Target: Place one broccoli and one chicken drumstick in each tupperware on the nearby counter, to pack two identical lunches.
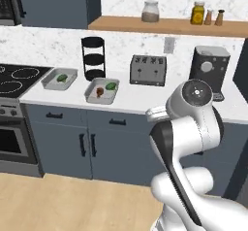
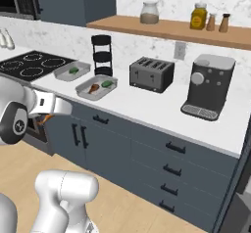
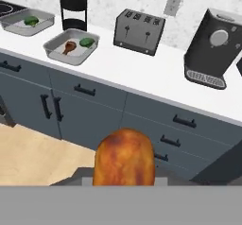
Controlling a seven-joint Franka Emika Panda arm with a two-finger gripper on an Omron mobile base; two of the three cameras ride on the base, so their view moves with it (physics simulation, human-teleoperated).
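My gripper (image 3: 124, 180) is shut on an orange chicken drumstick (image 3: 124, 154), held low in front of the blue-grey drawers, well short of the counter (image 3: 142, 75). Its fingers are hidden behind the meat. In the right base view the hand sits at the left, with a bit of orange showing under it (image 2: 47, 119). Two grey tupperware trays stand on the counter. The left tupperware (image 3: 13, 26) holds one broccoli (image 3: 31, 20). The right tupperware (image 3: 56, 54) holds a reddish-brown drumstick (image 3: 70, 47) and a broccoli (image 3: 87, 42).
A black three-tier stand (image 3: 74, 4) rises behind the trays. To their right are a toaster (image 3: 139, 31) and a dark coffee machine (image 3: 215, 47). The stovetop (image 1: 19, 77) lies left of the counter. A wooden shelf (image 1: 169, 26) with jars hangs above.
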